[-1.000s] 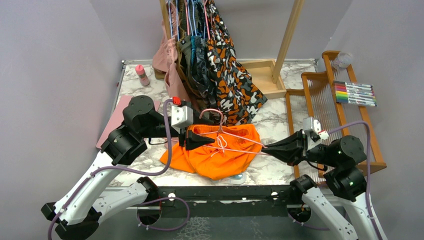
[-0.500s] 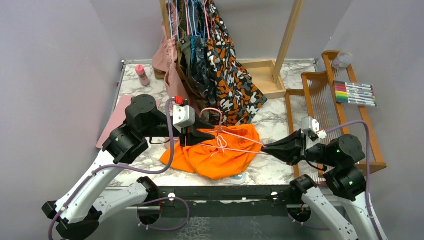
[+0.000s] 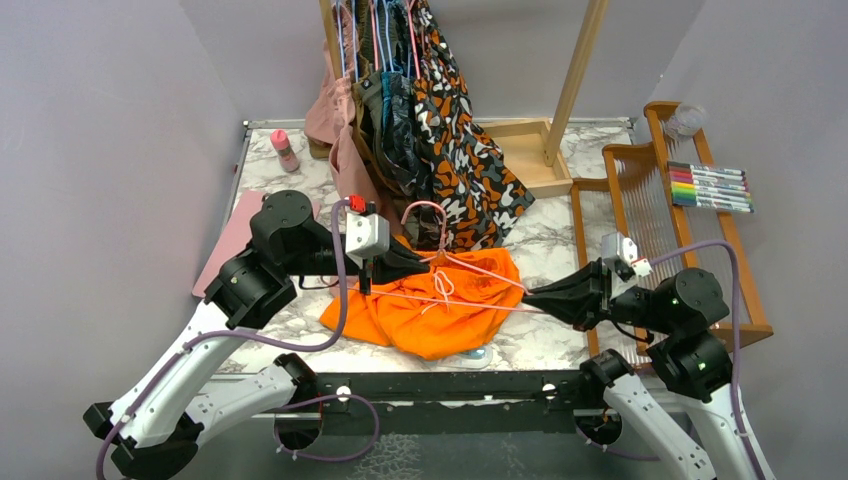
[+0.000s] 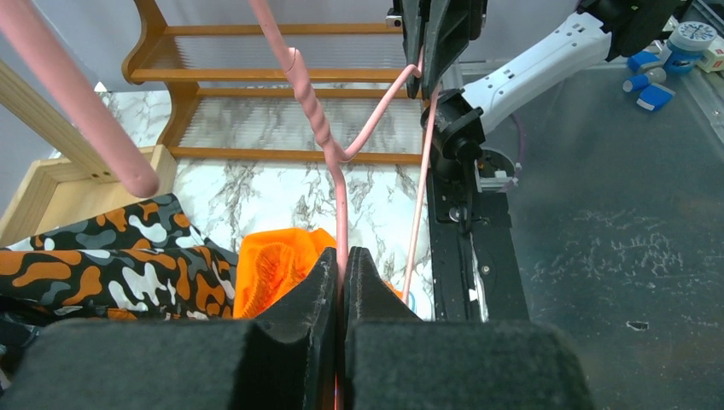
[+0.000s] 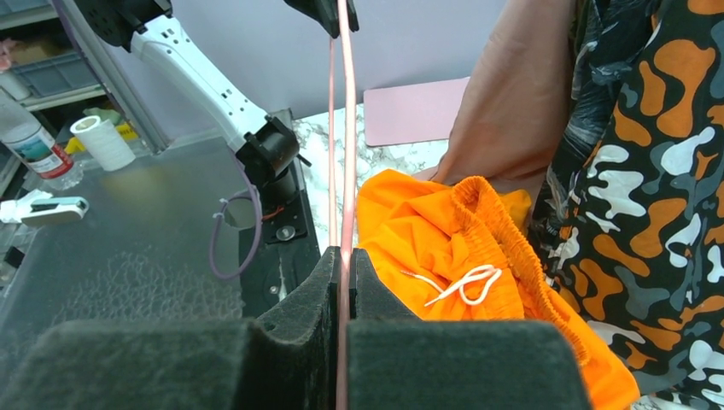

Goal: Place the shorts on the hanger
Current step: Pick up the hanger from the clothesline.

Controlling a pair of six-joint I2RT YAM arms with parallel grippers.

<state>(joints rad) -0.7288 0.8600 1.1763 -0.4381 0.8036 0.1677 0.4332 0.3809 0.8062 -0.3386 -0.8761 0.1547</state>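
Hanger (image 4: 311,98) at about the same height; drawstring (image 5: 465,282) clearest from right wrist.

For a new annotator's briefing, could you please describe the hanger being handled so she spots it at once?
On the marbled table, find the bright orange shorts. Above them, a thin pink wire hanger is pinched between the left gripper and right gripper; unlike the hangers on the rack behind, it carries no garment.

Hanger (image 3: 444,236) hook higher, more upright
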